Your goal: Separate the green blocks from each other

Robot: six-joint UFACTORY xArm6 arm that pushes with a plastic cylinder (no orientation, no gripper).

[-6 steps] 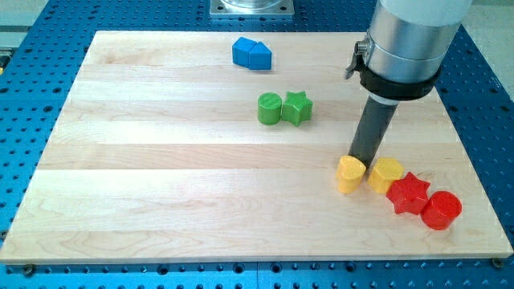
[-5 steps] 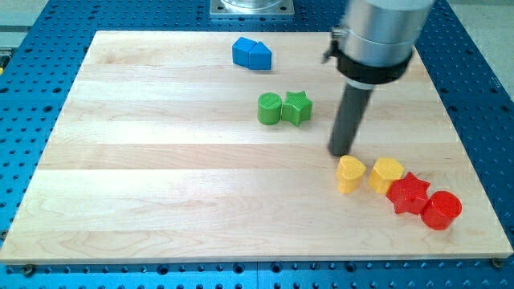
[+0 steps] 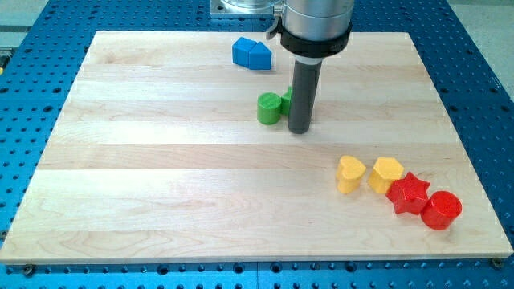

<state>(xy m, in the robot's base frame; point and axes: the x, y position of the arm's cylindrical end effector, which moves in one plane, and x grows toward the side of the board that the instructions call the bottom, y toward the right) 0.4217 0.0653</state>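
Worktop point(image 3: 161, 160) is pale wooden board, resting on a blue perforated base point(image 3: 482, 80). No jaws are fitted; the arm ends in a dark rod, and my tip point(image 3: 299, 130) stands just right of the green cylinder point(image 3: 269, 107). The green star point(image 3: 287, 95) is largely hidden behind the rod. Two blue blocks point(image 3: 251, 54) sit touching near the view's top. At lower right lie a yellow heart point(image 3: 349, 174), yellow block point(image 3: 386, 174), red star point(image 3: 409, 193) and red cylinder point(image 3: 441, 210).

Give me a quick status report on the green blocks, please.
My tip down at the green pair, in front of the green star, mostly hiding it. Green cylinder just left. Whether they touch is hidden. Path clear.
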